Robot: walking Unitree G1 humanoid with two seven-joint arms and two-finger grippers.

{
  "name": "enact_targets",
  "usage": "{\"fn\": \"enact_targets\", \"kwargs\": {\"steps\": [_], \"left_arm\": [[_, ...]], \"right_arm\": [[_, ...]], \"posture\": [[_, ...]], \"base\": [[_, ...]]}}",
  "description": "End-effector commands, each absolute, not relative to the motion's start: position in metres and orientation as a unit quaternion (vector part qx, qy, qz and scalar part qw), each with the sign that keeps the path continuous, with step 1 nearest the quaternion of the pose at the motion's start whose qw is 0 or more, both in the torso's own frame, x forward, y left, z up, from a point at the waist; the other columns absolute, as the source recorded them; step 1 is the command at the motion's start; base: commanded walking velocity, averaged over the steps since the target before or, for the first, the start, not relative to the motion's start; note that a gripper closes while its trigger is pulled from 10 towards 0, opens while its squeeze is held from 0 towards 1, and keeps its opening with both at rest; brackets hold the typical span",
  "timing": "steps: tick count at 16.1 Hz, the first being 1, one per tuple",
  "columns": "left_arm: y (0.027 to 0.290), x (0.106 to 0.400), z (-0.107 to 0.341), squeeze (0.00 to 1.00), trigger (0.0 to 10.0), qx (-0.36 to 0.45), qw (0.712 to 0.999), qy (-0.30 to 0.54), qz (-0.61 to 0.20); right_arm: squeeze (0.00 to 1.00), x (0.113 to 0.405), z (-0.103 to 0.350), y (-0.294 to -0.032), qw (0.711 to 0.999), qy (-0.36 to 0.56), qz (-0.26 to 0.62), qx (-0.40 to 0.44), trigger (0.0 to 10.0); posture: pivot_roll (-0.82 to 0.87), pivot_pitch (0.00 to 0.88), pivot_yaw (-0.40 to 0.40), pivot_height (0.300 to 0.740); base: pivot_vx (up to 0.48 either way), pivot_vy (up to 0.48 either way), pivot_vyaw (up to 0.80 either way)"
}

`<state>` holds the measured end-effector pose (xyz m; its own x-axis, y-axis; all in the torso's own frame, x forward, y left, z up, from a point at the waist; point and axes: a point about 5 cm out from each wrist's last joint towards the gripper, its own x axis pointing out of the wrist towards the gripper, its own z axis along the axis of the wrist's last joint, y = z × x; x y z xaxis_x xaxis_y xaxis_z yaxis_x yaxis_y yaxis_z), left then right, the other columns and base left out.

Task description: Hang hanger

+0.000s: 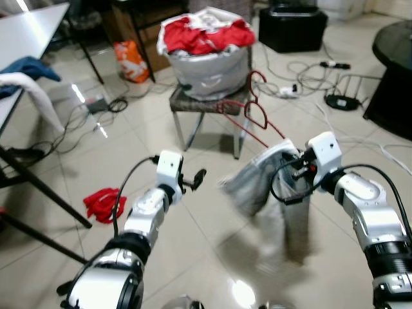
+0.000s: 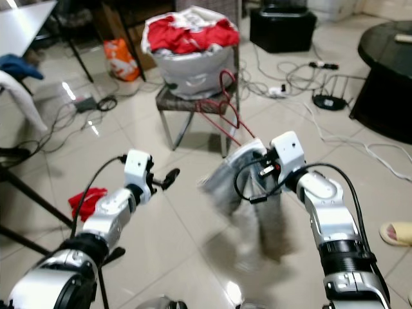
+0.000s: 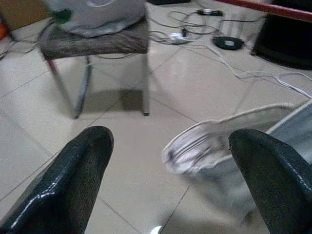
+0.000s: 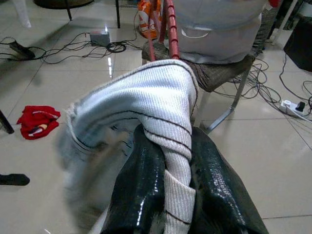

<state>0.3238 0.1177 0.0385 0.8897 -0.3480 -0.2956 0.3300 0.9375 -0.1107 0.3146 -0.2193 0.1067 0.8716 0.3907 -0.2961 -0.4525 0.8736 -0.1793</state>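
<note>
A red wire hanger [image 1: 248, 106] carries a grey knitted garment [image 1: 264, 187] that hangs down over the tiled floor in front of me. My right gripper [image 1: 297, 164] is shut on the garment's upper edge, and the knit [image 4: 146, 102] is pinched between its black fingers [image 4: 141, 185]. The hanger's red wire [image 4: 168, 24] rises from the cloth toward the chair behind. My left gripper [image 1: 196, 177] is open, level with the garment and to its left. Its fingers [image 3: 83, 165] are spread wide with nothing between them, and the garment's hem [image 3: 219, 141] lies beyond them.
A chair [image 1: 206, 103] straight ahead holds a grey bag of red and white clothes [image 1: 206, 51]. A red cloth [image 1: 103, 203] lies on the floor at left, near a table [image 1: 26, 38]. Cables [image 1: 309, 77] trail at back right, beside a dark round table [image 1: 393, 64].
</note>
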Motion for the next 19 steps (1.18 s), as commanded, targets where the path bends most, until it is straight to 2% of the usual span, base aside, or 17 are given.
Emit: {"fn": "enact_targets", "kwargs": {"steps": [1, 3, 7, 11, 14, 15, 17, 19], "left_arm": [[0.129, 0.322, 0.033, 0.0, 10.0, -0.047, 0.976, 0.174, -0.118], [0.129, 0.319, 0.029, 0.0, 10.0, -0.052, 0.977, 0.18, -0.098], [0.109, 0.312, 0.025, 0.0, 10.0, -0.04, 0.975, 0.18, -0.12], [0.111, 0.315, 0.025, 0.0, 10.0, -0.045, 0.977, 0.187, -0.088], [0.128, 0.316, 0.022, 0.0, 10.0, -0.005, 0.979, 0.202, -0.033], [0.148, 0.31, 0.011, 0.0, 10.0, 0.001, 0.969, 0.243, 0.035], [0.162, 0.303, 0.001, 0.0, 10.0, -0.005, 0.956, 0.28, 0.088], [0.173, 0.287, -0.016, 0.0, 10.0, -0.023, 0.927, 0.341, 0.152]], "right_arm": [[0.0, 0.32, 0.114, -0.214, 0.966, 0.094, 0.211, -0.113, 10.0], [0.0, 0.318, 0.107, -0.212, 0.968, 0.099, 0.207, -0.105, 10.0], [0.0, 0.316, 0.098, -0.209, 0.968, 0.106, 0.206, -0.099, 10.0], [0.0, 0.317, 0.096, -0.21, 0.966, 0.11, 0.204, -0.114, 10.0], [0.02, 0.315, 0.083, -0.208, 0.966, 0.125, 0.196, -0.108, 10.0], [0.02, 0.308, 0.056, -0.206, 0.966, 0.163, 0.178, -0.093, 10.0], [0.05, 0.301, 0.033, -0.204, 0.965, 0.199, 0.155, -0.078, 10.0], [0.05, 0.29, 0.009, -0.199, 0.959, 0.244, 0.132, -0.061, 10.0]], "posture": [[-0.23, 0.0, 0.158, 0.74], [-0.23, 0.0, 0.158, 0.74], [-0.22, 0.0, 0.158, 0.74], [-0.23, 0.0, 0.163, 0.74], [-0.23, 0.0, 0.167, 0.74], [-0.22, 0.0, 0.162, 0.74], [-0.22, 0.0, 0.166, 0.74], [-0.22, 0.0, 0.169, 0.74]], "base": [[0.0, -0.48, 0.41], [0.0, -0.48, 0.2], [0.0, -0.48, 0.3], [0.0, -0.456, 0.2], [0.0, 0.0, 0.13], [0.0, 0.0, 0.0], [0.0, 0.0, 0.0], [0.0, 0.0, 0.2]]}}
